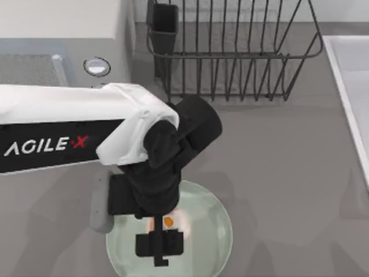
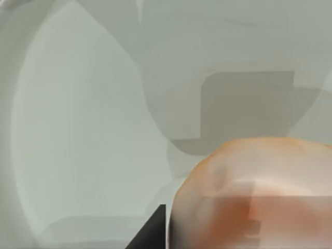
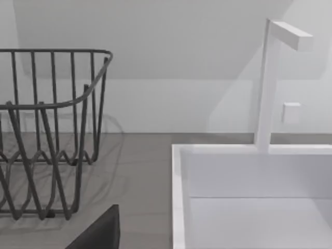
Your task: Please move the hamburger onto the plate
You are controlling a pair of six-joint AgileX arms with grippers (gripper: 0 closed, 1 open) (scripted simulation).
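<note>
The left hand [image 1: 160,245] hangs low over the plate [image 1: 216,231], near the plate's middle, and the hamburger [image 1: 168,221] sits just at the hand, between its fingers as far as I can judge. In the left wrist view the hamburger [image 2: 254,197] is very close, with the pale plate [image 2: 78,129] behind it. Whether the fingers are clamped on the hamburger or already apart, I cannot tell, and I also cannot tell whether it touches the plate.

The risks, in my judgement: if the hand lets go while the hamburger is above the plate, the rounded lump may roll on the glossy surface toward the rim. If the hand rises with the fingers not fully apart, it may drag the hamburger off again.

Farther from the hand stands a wire rack [image 1: 230,52], and beyond it to the side a white sink [image 3: 249,197]. The right arm stays parked near that sink.
</note>
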